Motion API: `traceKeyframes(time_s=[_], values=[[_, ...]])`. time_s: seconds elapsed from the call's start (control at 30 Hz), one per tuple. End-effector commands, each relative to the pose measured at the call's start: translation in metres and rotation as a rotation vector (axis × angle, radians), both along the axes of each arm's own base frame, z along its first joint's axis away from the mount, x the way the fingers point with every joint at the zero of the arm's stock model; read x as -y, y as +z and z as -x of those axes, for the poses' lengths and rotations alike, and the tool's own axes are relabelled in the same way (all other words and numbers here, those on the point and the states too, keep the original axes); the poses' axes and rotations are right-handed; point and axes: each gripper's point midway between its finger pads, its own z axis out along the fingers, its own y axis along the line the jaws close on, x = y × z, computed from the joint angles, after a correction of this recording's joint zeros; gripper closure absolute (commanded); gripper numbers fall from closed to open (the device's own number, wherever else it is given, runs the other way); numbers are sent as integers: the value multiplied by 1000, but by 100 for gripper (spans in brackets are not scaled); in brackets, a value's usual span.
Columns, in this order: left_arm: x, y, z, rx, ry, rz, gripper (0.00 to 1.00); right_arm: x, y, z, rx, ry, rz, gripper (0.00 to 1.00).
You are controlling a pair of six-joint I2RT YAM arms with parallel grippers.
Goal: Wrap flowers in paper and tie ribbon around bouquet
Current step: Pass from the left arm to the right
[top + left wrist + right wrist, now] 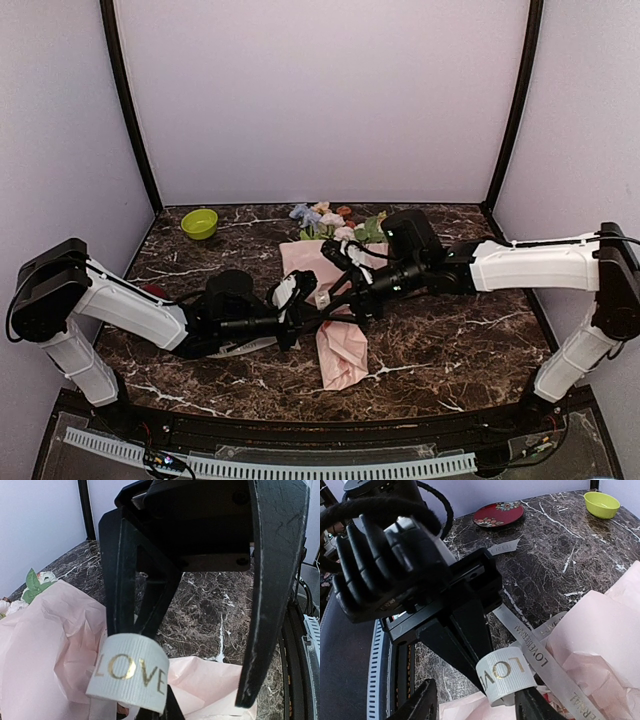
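The bouquet lies mid-table, its pale pink paper (340, 355) rolled round the flowers (335, 225), whose blooms and leaves (32, 582) show at the far end. My left gripper (300, 290) is shut just above the paper. A loop of cream ribbon (505, 675) printed LOVE wraps over its tips (155, 712). More ribbon (545, 665) trails across the paper and table. My right gripper (479, 702) faces it, open. One finger (535, 705) sits right under the loop and the other (422, 702) stands well off.
A green bowl (200, 223) stands at the back left. A red patterned plate (498, 514) sits behind the left arm. A loose ribbon end (502, 546) lies on the marble near the plate. Both arms cross low over the table's middle.
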Motion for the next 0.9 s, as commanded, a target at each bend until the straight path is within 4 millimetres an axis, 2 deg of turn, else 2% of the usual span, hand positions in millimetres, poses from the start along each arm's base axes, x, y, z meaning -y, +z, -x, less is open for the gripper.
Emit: traceKeyframes(time_s=[0.0,0.07,0.4,0.5,0.7,0.77,0.83,0.87], values=[[1,4,4,-1,-22,17,100,-13,23,-5,29,28,-88,52],[0,5,5,3,-24,17,100,-13,20,-9,29,11,-79,52],[0,6,4,13,-22,15,100,7,9,-41,36,-79,-16,31],[0,5,4,13,-21,14,100,1,22,-34,17,-29,-68,25],[0,3,4,6,-19,9,100,-14,12,-14,-51,66,-91,25],[-1,2,4,4,-18,8,100,-15,5,-14,-73,68,-71,32],[-1,2,4,2,-18,4,100,-16,1,-14,-94,72,-51,51],[-1,2,4,2,-16,4,100,-17,2,-14,-105,74,-50,66]])
